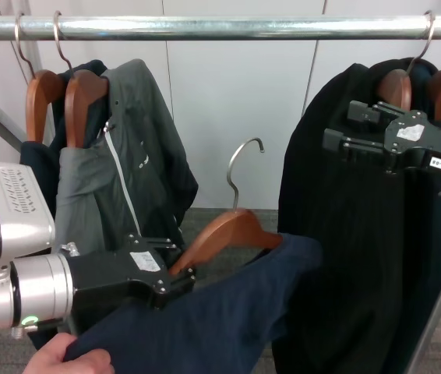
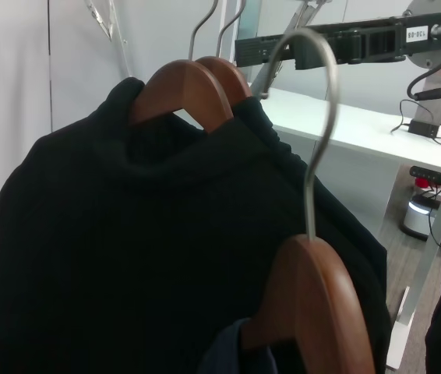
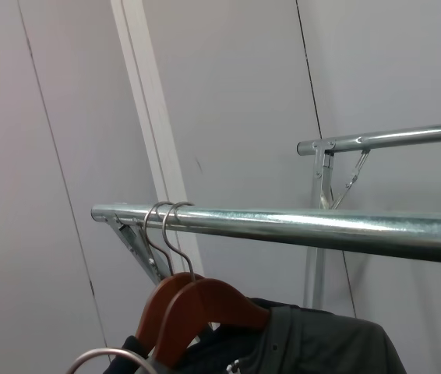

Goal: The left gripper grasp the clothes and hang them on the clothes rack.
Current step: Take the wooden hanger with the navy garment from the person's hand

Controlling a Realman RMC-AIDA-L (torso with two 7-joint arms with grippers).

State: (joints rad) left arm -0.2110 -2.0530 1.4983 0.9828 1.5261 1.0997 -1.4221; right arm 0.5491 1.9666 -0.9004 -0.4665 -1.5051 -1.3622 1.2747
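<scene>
Clothes rack (image 1: pixel 205 27): a long silver tube spanning the far top of the scene, carrying a grey zip jacket (image 1: pixel 123 167) on hangers at the left and long black garments (image 1: pixel 353 226) on hangers at the right, with a bare stretch of tube between them. Clothes (image 1: pixel 228 319): a navy shirt draped on a reddish-brown wooden hanger (image 1: pixel 224 234), held low and near, below the bare stretch; the hanger is tilted, its metal hook (image 1: pixel 244 167) rising toward the tube but well short of it and touching nothing. Left gripper (image 1: pixel 175 282): low at the near left, closing on the lower end of the hanger beside the shirt's shoulder. Right gripper (image 1: pixel 345 128): raised at the right in front of the black garments; its fingers are spread. A human hand (image 1: pixel 68 360) shows at the near left edge, under the shirt's hem. Risks, as judged: because the grip sits at one end, the hanger may swing or twist during the lift, so the hook could meet the tube closed side first or snag a neighbouring garment; the loose shirt could also slide off the tilted hanger.
</scene>
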